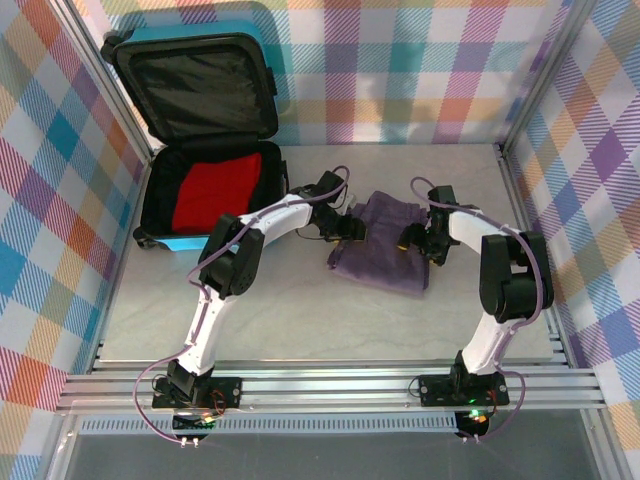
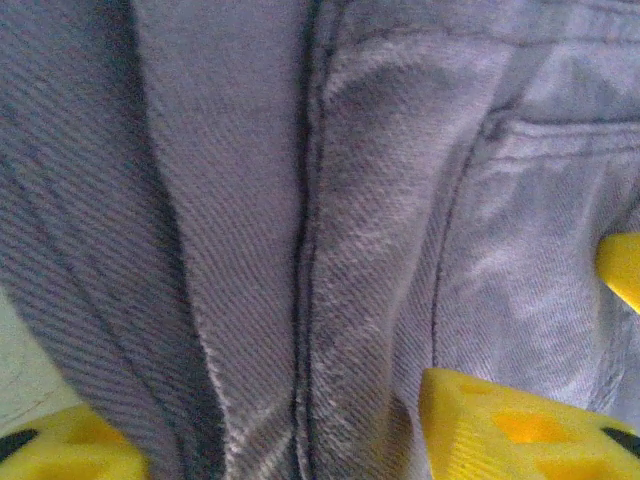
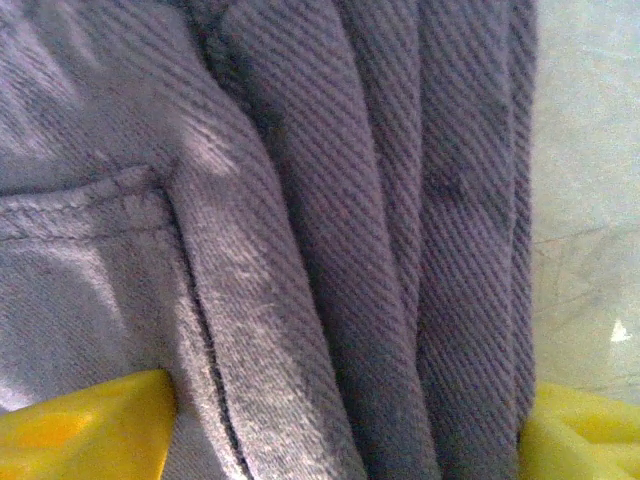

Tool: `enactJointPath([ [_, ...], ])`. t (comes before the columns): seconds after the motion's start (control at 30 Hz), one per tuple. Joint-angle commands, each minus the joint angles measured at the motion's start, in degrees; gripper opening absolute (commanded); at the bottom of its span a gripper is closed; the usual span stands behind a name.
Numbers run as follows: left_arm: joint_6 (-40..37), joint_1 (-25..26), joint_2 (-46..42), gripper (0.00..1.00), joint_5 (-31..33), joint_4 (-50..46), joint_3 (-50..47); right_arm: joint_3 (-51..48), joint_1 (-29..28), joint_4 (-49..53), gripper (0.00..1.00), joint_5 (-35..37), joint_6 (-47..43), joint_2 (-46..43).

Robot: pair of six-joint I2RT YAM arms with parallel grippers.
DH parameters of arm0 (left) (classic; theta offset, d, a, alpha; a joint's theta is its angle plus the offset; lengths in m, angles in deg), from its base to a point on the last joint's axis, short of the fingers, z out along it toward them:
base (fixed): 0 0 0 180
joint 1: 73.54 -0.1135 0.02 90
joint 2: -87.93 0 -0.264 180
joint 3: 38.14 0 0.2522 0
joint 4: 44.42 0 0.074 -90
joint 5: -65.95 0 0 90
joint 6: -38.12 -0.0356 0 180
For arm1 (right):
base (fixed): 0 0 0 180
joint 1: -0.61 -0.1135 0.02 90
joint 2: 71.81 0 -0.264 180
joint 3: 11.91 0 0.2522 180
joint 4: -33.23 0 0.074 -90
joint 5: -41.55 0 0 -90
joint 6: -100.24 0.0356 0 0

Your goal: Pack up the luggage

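The luggage [image 1: 190, 35], a turquoise suitcase, lies open at the back left, its lid leaning on the wall and a red garment [image 1: 215, 190] in its lower half. A folded purple garment [image 1: 385, 250] rests mid-table, to the right of the suitcase. My left gripper [image 1: 352, 228] sits at the garment's left edge and my right gripper [image 1: 408, 240] at its right edge. In the left wrist view, purple folds [image 2: 330, 250] fill the gap of the left gripper [image 2: 280, 430] between its yellow fingers [image 2: 500, 430]. In the right wrist view, stacked folds [image 3: 380, 250] sit between the right gripper's [image 3: 345, 420] yellow fingers [image 3: 80, 430], touching both.
Plaid walls close in the table on three sides. An aluminium rail [image 1: 330, 385] carries both arm bases at the near edge. Bare grey tabletop [image 1: 300, 320] lies between the garment and the rail.
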Motion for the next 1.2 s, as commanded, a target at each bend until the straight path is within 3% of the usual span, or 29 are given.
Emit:
enactJointPath([
  [0.0,-0.69,1.16,1.67,0.43,-0.05,-2.56,1.73,0.23,-3.39,-10.08,0.69,-11.22,-1.29,4.58],
  [0.13,-0.68,1.16,1.97,0.23,1.21,-3.05,2.37,0.58,-3.45,-9.96,0.53,-12.53,-2.40,4.71],
  [0.43,-0.24,1.27,0.97,0.04,3.86,-4.14,4.19,0.68,-3.86,-10.31,0.01,-14.60,-4.20,2.63],
  [0.9,-1.12,0.92,-7.53,0.00,13.30,-8.06,7.22,4.41,-6.07,-9.24,0.00,-13.64,-3.86,-6.00],
  [1.17,-2.16,-1.21,-12.52,0.00,16.28,-9.39,7.23,8.54,-7.81,-8.95,0.00,-13.01,-3.50,-6.54],
])
